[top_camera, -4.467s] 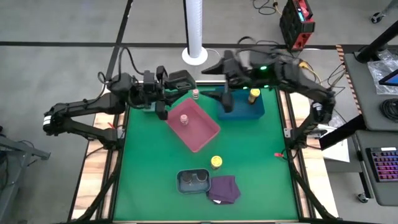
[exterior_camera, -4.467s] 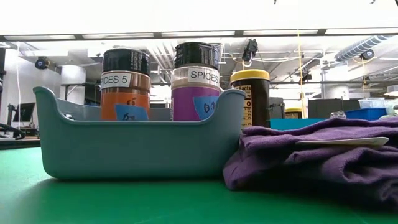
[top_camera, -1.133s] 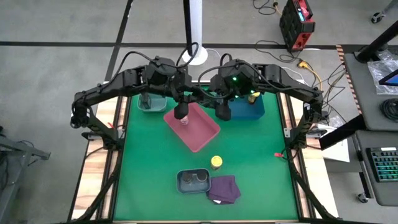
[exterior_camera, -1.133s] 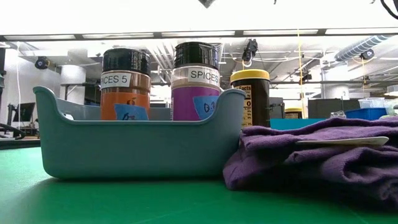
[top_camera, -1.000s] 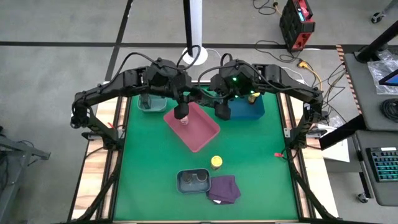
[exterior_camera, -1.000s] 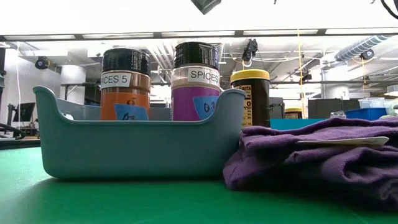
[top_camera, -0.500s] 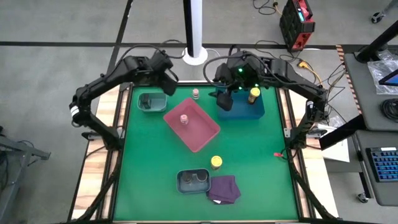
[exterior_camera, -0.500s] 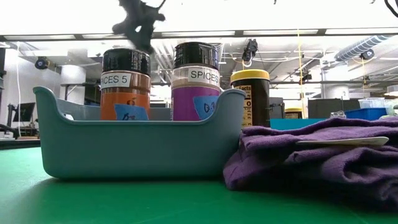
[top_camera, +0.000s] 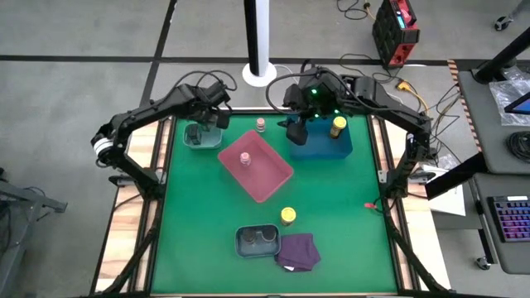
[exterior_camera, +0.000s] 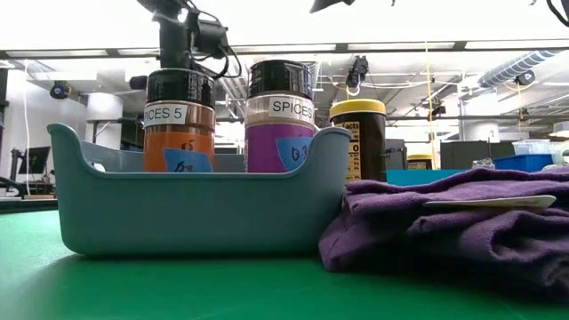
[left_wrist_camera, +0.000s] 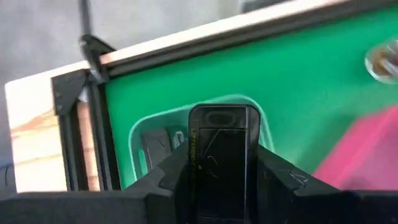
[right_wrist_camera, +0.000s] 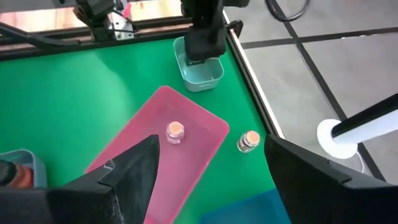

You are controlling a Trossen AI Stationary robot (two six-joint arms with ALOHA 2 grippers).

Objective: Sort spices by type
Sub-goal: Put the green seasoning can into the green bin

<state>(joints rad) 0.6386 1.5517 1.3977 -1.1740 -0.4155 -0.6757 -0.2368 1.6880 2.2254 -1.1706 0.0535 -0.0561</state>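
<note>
Spices spread across green tabletop (top_camera: 331, 215)

One pale pink jar (top_camera: 245, 159) stands in the pink tray (top_camera: 269, 178), another (top_camera: 260, 124) just outside. Left hand (top_camera: 212, 122) hovers over the teal tray (top_camera: 192, 142), grip unreadable. Right hand (top_camera: 296, 131), fingers spread, empty, above the blue tray (top_camera: 323, 147).

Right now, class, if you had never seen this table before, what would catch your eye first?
The tilted rectangular pink tray in the middle of the green table, with one small pale pink jar in it and another just outside. Then the two dark arms at the far edge: the left gripper over the small teal tray, the right gripper at the blue tray.
</note>
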